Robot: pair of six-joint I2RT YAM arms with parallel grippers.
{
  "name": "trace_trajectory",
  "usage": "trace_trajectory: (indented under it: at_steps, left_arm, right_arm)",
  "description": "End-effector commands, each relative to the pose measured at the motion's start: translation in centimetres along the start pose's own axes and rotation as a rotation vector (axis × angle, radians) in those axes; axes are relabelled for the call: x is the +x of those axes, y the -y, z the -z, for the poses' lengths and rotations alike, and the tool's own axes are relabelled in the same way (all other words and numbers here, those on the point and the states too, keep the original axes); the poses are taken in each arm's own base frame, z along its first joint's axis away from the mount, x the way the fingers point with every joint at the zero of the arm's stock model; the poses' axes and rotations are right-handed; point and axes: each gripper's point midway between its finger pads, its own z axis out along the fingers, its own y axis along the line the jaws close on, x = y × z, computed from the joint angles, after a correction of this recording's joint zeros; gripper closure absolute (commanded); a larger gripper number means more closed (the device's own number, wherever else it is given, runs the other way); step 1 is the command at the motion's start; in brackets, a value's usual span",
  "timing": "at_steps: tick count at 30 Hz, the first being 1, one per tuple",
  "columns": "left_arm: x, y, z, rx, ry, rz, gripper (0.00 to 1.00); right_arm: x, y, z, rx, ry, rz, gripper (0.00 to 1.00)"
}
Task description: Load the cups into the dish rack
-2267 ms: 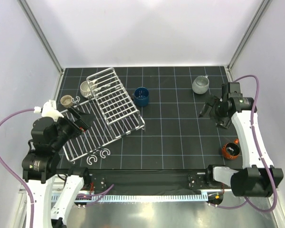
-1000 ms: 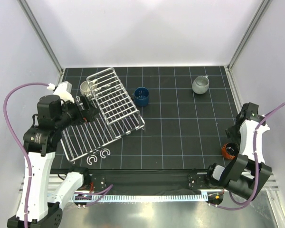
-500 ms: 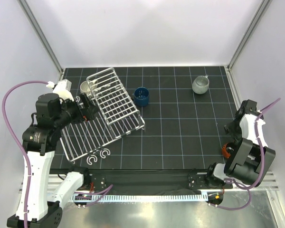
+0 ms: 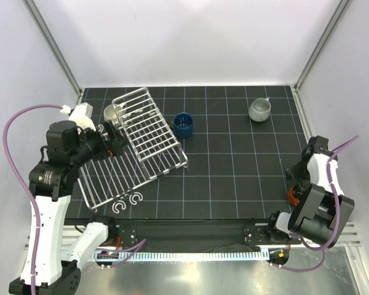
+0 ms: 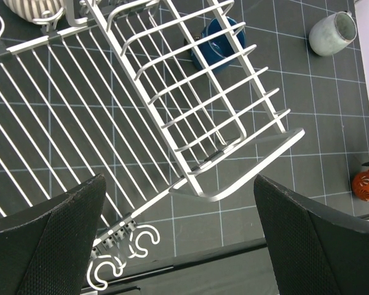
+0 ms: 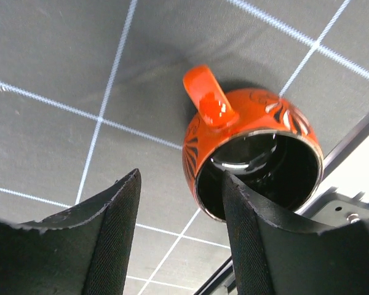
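Note:
The orange-red cup (image 6: 252, 144) stands upright at the near right edge, its handle pointing away; the right arm mostly hides it in the top view (image 4: 292, 196). My right gripper (image 6: 181, 227) is open just above it, one finger over its mouth and one outside its wall. My left gripper (image 5: 181, 246) is open and empty above the flat tray of the dish rack (image 4: 150, 132). A cream striped cup (image 4: 112, 114) sits at the rack's far left corner. A dark blue cup (image 4: 183, 125) stands right of the rack. A speckled grey cup (image 4: 259, 110) stands far right. The tan-brown cup is hidden.
Two white C-shaped hooks (image 4: 126, 203) lie in front of the rack, and more hooks (image 4: 99, 128) lie at its far left. The table's right edge and a metal frame run close beside the orange-red cup. The dish rack (image 5: 187, 175) lies at an angle to the grid.
My right arm swung back from near the grey cup to the near right and came down over the orange-red cup. My left gripper moved up over the rack's left side, then stayed still.

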Motion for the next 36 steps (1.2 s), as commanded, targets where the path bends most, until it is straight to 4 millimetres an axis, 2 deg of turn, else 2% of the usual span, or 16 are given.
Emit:
trace_trajectory:
  at_steps: [1, 9, 11, 12, 13, 16, 17, 20, 22, 26, 30, 31, 33, 34, 36]
  left_arm:
    - [-0.9, 0.9, 0.6, 0.037, 0.027, -0.011, 0.00]
    - [-0.4, 0.5, 1.1, 0.023, 0.018, -0.034, 0.00]
    - [-0.4, 0.5, 1.2, 0.018, 0.023, -0.037, 0.00]
    - [-0.5, 0.4, 1.3, 0.016, 0.027, -0.041, 0.00]
    - [-0.4, 0.4, 1.3, 0.015, 0.024, -0.040, 0.00]
    - [-0.7, 0.5, 1.4, 0.019, 0.031, -0.043, 0.00]
    - [-0.8, 0.6, 1.5, 0.020, 0.035, -0.044, 0.00]
    - [-1.4, 0.9, 1.9, 0.026, 0.057, -0.053, 0.00]
    - [-1.9, 1.1, 2.2, 0.033, 0.069, -0.061, 0.00]
    - [-2.5, 1.6, 2.4, 0.045, 0.074, -0.058, 0.00]
    - [-3.1, 2.1, 2.9, 0.058, 0.082, -0.051, 0.00]
    - [-3.3, 2.3, 3.1, 0.061, 0.083, -0.049, 0.01]
    - [-3.6, 2.6, 3.3, 0.068, 0.082, -0.037, 0.01]
    - [-3.7, 2.9, 3.4, 0.081, 0.080, -0.032, 0.01]
    - [-4.3, 3.7, 3.6, 0.109, 0.089, 0.001, 0.02]
  right_arm:
    - [1.2, -0.1, 0.6, -0.028, -0.015, -0.008, 0.43]
    - [2.5, 1.5, -0.5, 0.041, -0.024, 0.038, 0.43]
    - [2.5, 1.7, -0.8, 0.053, -0.019, 0.043, 0.46]
    - [2.5, 1.7, -1.0, 0.055, -0.024, 0.054, 0.53]
    - [2.3, 1.5, -0.9, 0.053, -0.024, 0.055, 0.54]
    - [2.4, 0.8, -0.9, 0.025, -0.038, 0.093, 0.73]
    - [2.6, 0.2, -0.9, 0.004, -0.045, 0.104, 0.76]
    - [3.4, -1.3, -0.8, -0.050, -0.072, 0.167, 0.93]
    - [3.1, -2.7, -0.2, -0.074, -0.059, 0.219, 0.96]
    - [2.4, -6.0, 2.4, -0.122, 0.018, 0.368, 0.96]
    - [2.7, -10.5, 5.9, -0.295, 0.052, 0.470, 0.96]
    - [3.5, -12.4, 7.6, -0.386, 0.048, 0.520, 0.96]
    - [4.7, -14.7, 9.9, -0.540, 0.044, 0.585, 0.96]
    - [6.3, -16.5, 11.9, -0.654, 0.018, 0.631, 0.96]
    - [8.6, -18.5, 14.7, -0.823, -0.041, 0.710, 0.96]
